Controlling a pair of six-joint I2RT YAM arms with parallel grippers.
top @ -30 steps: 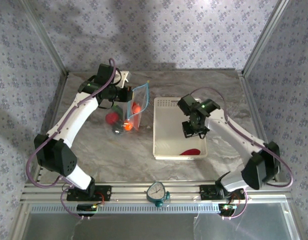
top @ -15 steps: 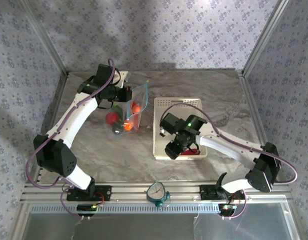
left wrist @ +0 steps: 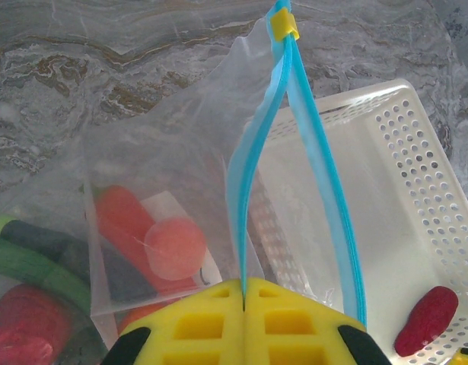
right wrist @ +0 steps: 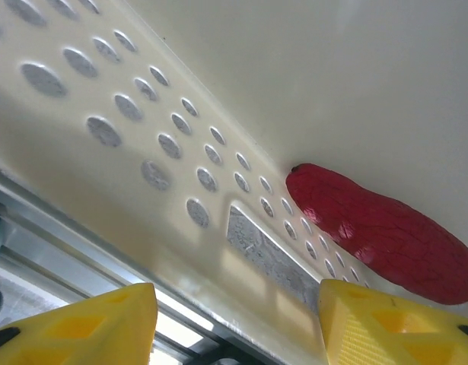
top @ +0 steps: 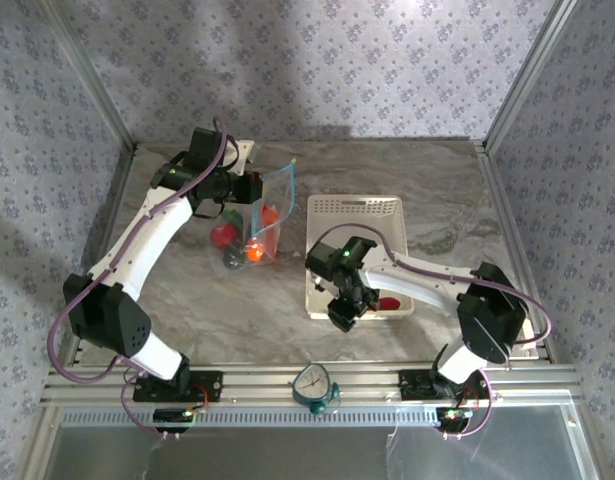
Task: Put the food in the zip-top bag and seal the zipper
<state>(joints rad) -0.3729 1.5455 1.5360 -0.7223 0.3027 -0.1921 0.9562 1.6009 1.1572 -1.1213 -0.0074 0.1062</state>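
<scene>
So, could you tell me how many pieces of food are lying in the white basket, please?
1: a dark red piece on the white basket floor beside its near wall. The right arm covers part of the basket, so another may be hidden.

White perforated basket (top: 352, 205) on a grey marbled table (top: 417, 170).
The basket sat right of centre; a round dial (top: 314, 384) rested on the near metal rail (top: 247, 380).

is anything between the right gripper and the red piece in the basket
Nothing visible covers the red food. It lies bare inside the basket, against its perforated near wall. The open right gripper hangs over that wall, so the wall may crowd the approach.
</scene>
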